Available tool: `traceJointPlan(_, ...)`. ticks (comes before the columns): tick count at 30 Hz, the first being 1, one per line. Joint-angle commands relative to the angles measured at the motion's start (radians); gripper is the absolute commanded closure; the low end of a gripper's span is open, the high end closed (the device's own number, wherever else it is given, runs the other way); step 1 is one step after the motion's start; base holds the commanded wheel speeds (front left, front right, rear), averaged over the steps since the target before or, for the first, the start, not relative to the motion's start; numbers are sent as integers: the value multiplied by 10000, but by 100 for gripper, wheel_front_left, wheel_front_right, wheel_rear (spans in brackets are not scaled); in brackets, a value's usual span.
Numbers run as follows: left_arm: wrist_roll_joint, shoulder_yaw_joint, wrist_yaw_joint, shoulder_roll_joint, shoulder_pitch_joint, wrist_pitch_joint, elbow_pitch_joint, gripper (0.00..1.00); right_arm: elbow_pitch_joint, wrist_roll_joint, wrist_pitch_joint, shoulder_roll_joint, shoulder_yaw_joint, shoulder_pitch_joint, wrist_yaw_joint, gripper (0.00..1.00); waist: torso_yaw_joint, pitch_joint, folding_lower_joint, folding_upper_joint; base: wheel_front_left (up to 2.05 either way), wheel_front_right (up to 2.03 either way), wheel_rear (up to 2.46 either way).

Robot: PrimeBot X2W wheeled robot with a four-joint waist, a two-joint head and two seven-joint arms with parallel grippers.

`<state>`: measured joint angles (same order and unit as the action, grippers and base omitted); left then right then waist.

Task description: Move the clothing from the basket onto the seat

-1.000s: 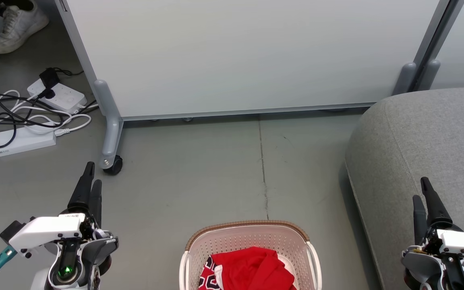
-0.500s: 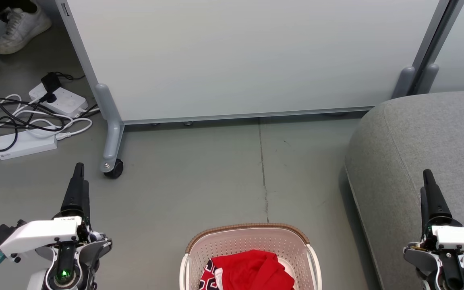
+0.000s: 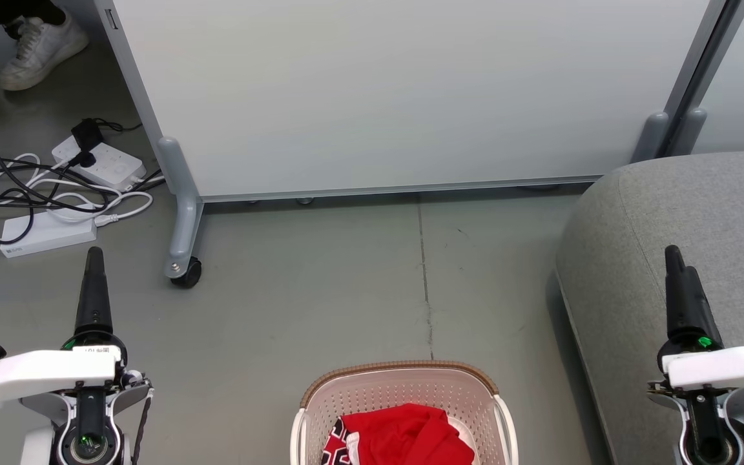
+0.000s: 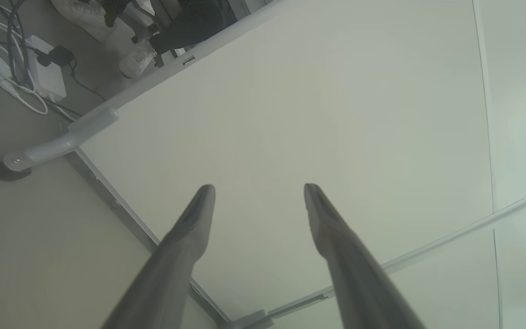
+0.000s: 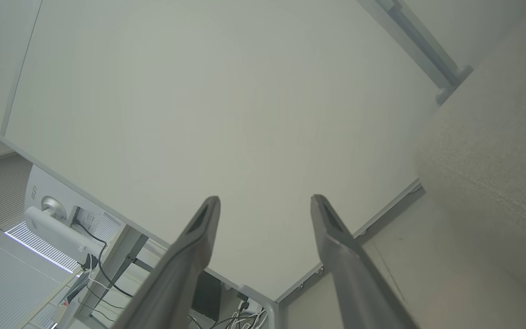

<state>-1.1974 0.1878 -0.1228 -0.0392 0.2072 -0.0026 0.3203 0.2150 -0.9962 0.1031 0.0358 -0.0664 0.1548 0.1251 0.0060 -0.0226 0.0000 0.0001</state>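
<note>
Head and wrist views of the work area. The grey floor [image 3: 320, 303] is crossed by a thin seam running toward the basket. A pale flat panel [image 3: 398, 97] on a grey frame is seen standing across the far side, one black caster [image 3: 185, 272] resting on the floor at its left foot. The seat [image 3: 701, 206], a large grey upholstered cushion with a stitched seam, is placed at the right, separated from the basket by a strip of bare floor. The basket [image 3: 404, 374], cream with a brown rim, is cut off by the lower edge of the head view. The clothing [image 3: 411, 433] is contained in it: a plain red garment is heaped on top, and black-and-white lettering of a second is exposed at the left. The left gripper [image 3: 94, 253] is held over bare floor at the lower left; its fingers [image 4: 190, 228] are shown spread apart and empty in the left wrist view. The right gripper [image 3: 672, 253] is seen against the seat's fabric, likewise spread and empty. White power strips [image 3: 46, 229] with tangled cables [image 3: 17, 187] are laid at the far left, beside a person's white shoe [image 3: 42, 51].
</note>
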Motion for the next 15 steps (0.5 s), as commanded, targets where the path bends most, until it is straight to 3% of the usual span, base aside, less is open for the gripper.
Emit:
traceJointPlan(1, 460, -2, 56, -74, 20, -117, -371, 0, -245, 524, 100, 85, 32, 168, 38, 0, 16, -4, 0, -1, 0, 0, 0)
traceJointPlan(6, 1627, -428, 600, -77, -195, -327, -981, 0, -428, 2265, 233, 92, 53, 111, 41, 0, 51, -23, 0, -1, 0, 0, 0)
traceJointPlan(15, 3900, -1553, 1523, -89, -542, -682, -1831, 0, -940, 4164, 445, 105, 346, 15, 45, 0, 50, -70, 0, -1, 0, 0, 0)
